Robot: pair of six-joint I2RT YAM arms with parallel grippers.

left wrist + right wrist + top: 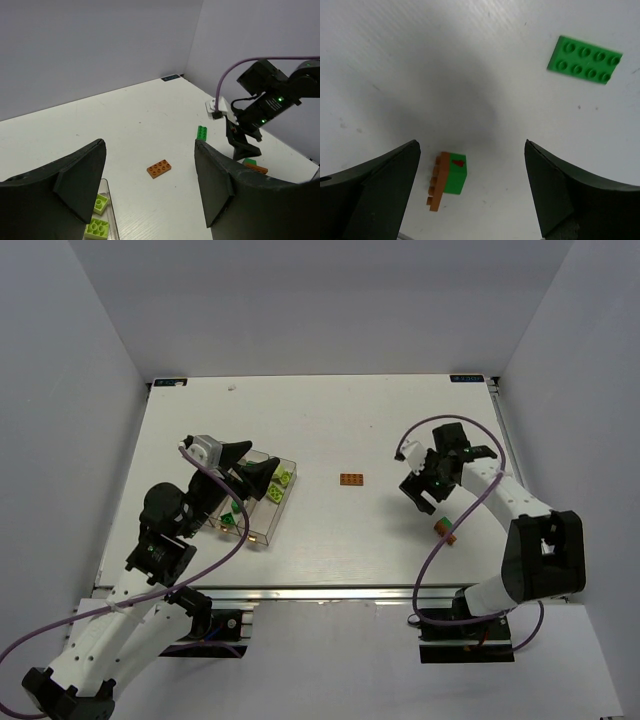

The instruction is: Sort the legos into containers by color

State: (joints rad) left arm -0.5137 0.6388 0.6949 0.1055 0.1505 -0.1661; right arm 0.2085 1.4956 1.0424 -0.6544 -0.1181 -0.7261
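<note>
- The white table [320,430] is sitting inside plain grey walls [300,300].
- The containers [265,528] are resting on the left side of the table. They are holding lime legos [283,480] at the far end and green legos [232,512] closer in.
- An orange lego [351,479] is lying flat in the middle of the table, bumps up. In the top view its long side is running left to right.
- A green flat lego [585,60] is lying bumps up on the right side, its long side slanting a little in the right wrist view.
- A green block [455,175] is touching an orange piece [436,182] stuck to its side.
- The left gripper [250,465] is hanging over the containers, fingers apart, holding nothing.
- The right gripper [471,144] is hanging over the green block, fingers wide apart, holding nothing.
</note>
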